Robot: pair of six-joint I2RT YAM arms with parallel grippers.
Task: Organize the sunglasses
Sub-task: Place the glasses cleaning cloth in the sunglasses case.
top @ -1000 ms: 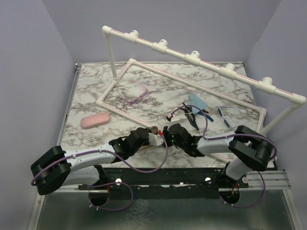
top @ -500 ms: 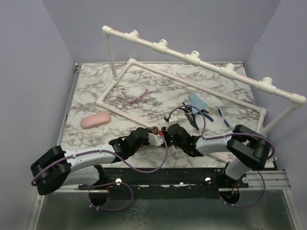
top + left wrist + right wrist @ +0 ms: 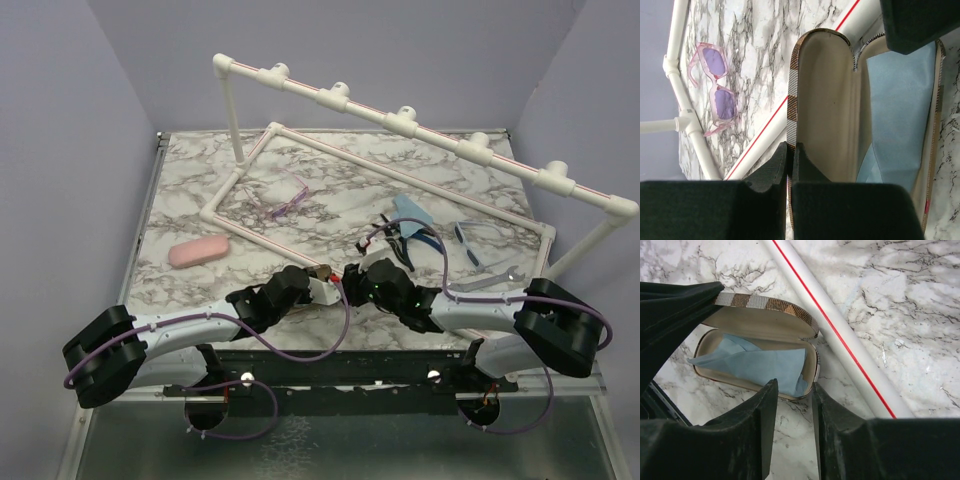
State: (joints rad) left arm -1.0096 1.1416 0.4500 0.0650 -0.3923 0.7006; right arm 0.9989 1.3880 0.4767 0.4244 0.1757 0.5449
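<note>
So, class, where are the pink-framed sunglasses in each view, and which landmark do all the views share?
Top external: pink-framed sunglasses, left of centre.
Left wrist: the sunglasses are at the upper left.
Right wrist: not in it.
Shared landmark: the red-striped white pipe, seen in all three.

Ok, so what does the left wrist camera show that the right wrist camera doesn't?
Only the left wrist view: the pink sunglasses lying on the marble table beside the white pipe frame, and the left hand pinched shut on the lid edge of the plaid case. Only the right wrist view: the right hand, fingers parted at the case's end, gripping nothing. Both: the open plaid case with the blue cloth inside, and a red-striped run of the pipe frame.
</note>
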